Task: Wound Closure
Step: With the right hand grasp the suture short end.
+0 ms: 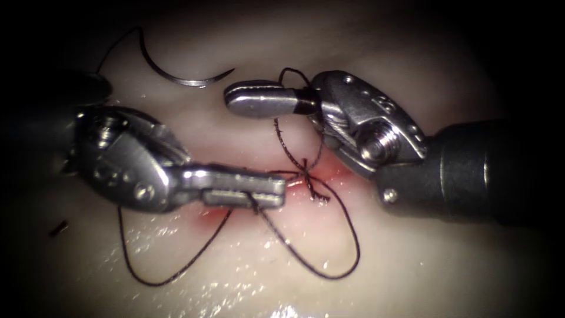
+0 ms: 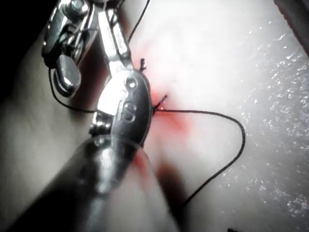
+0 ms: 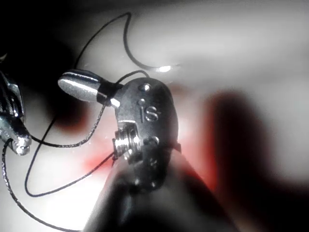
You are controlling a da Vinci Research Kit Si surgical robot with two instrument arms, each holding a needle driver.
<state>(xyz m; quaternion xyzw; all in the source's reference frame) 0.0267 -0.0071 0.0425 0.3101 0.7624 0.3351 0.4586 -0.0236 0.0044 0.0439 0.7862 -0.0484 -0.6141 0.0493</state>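
The left tool [image 1: 276,189] lies with its two jaws closed flat together, and the thread [image 1: 341,259] comes out from beneath them near the tip; whether the jaws actually pinch the strand cannot be told. The tip sits over the cut [image 1: 318,176], just left of the knot [image 1: 306,171]. In the left wrist view the same tool [image 2: 118,72] points along the red fluid [image 2: 169,116], with the thread [image 2: 231,154] curving away beside it.

The right tool [image 1: 235,100] also has its jaws closed, pointing left above the cut, and thread is wound around the base of the jaws where they meet the wrist. A strand runs from there down to the knot. In the right wrist view that tool [image 3: 72,84] shows the same wrap of thread [image 3: 63,144] behind its jaws, with loops trailing off beside it.

The knot sits on the cut, with short ends sticking out and red fluid [image 1: 215,215] staining the tissue [image 1: 412,265] around it. From it a long loop of thread swings toward the near edge of the tissue and back, and another strand sweeps under the left tool.

The needle [image 1: 182,76] lies free on the tissue toward the far left corner, above the left tool, held by neither tool and not in the tissue. Its thread runs down and to the left from its left end.
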